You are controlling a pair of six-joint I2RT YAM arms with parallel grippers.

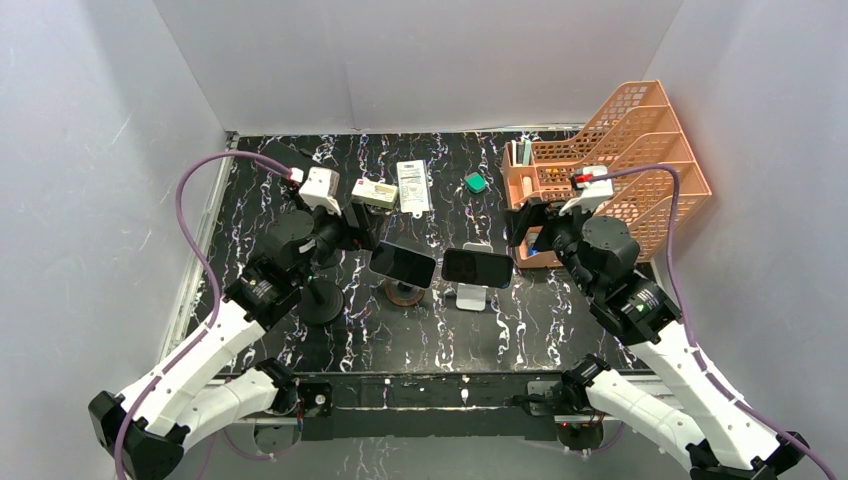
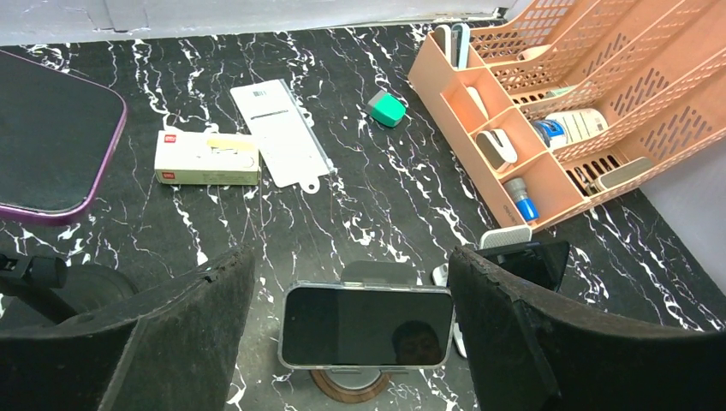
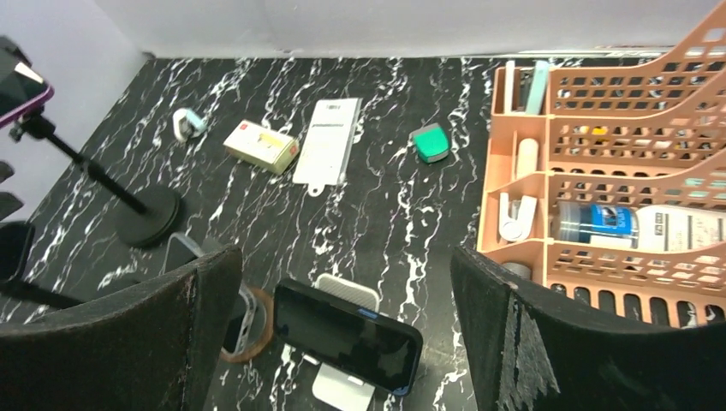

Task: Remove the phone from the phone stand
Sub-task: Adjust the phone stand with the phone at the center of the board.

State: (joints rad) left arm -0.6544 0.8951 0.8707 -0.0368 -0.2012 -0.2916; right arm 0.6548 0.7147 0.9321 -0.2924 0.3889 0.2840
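While both claws gaped empty:
Left phone [image 1: 403, 264]: partly hid its round stand [image 1: 404, 293].
Right phone [image 1: 478, 268]: stand [image 1: 472, 297] half covered.
Left claw [image 1: 357, 229]: open.
Right claw [image 1: 524, 225]: open.

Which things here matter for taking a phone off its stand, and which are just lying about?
For the job:
- left phone on the round wooden stand
- right phone on the white stand
- both grippers, fingers open: left, right

Lying about:
- orange organizer
- green eraser
- small box
- white packet
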